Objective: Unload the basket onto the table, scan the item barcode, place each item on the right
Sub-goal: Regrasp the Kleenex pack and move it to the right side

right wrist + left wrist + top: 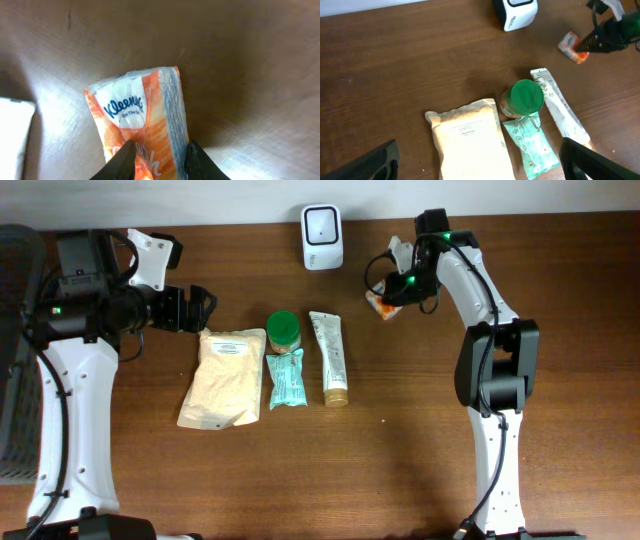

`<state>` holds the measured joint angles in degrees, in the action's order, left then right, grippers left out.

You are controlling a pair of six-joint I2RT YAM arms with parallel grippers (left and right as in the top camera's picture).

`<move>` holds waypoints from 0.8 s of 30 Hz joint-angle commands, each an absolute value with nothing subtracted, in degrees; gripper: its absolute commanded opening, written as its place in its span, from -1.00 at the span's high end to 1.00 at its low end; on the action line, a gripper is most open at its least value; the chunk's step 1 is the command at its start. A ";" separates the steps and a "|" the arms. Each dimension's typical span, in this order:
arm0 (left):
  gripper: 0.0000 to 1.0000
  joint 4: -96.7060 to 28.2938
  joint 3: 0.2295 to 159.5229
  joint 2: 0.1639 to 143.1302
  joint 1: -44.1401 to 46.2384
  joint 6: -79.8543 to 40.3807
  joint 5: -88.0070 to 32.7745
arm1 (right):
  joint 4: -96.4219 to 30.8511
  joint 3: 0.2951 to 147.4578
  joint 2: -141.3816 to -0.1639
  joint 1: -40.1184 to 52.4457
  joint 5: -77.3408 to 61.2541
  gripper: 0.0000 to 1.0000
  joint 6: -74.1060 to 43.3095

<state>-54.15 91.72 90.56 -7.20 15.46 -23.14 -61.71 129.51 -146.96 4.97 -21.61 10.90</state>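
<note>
The right claw [157, 161] is still closing on an orange Kleenex tissue pack [140, 112].

Its two dark fingertips [122, 162] are on either side of the pack's lower end, and the rest of the pack sticks out ahead of them with its printed face turned up toward the wrist camera. Whether the pack touches the desk [400, 450] I cannot tell. A white scanner [322, 237] stands near this claw, ahead of the pack and off to one side, apart from it. The left claw [200, 308] hangs with its jaws wide apart and nothing between them. Just ahead of it lies a beige pouch [222, 375]. Past that sit a green-lidded jar [283, 330] and a teal packet [286, 378], then a white tube [330, 357] farthest from it.
</note>
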 commanded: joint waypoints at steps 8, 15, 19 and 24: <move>-0.98 -54.11 91.98 90.94 -7.57 16.36 -23.09 | -66.32 129.54 -145.49 2.59 -35.90 0.92 1.30; -0.99 -54.11 91.98 90.96 -7.57 16.36 -23.09 | -80.75 129.54 -135.81 -3.40 -47.83 0.91 9.67; -0.98 -54.11 91.98 90.94 -7.57 16.36 -23.09 | -89.36 129.54 -130.32 -7.97 -43.83 0.92 9.69; -0.98 -54.08 91.98 90.94 -7.57 16.36 -23.09 | -93.30 129.54 -122.17 -12.27 -33.06 0.91 5.32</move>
<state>-54.15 91.72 90.56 -7.20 15.46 -23.14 -92.14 129.21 -127.63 -10.61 -40.82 8.12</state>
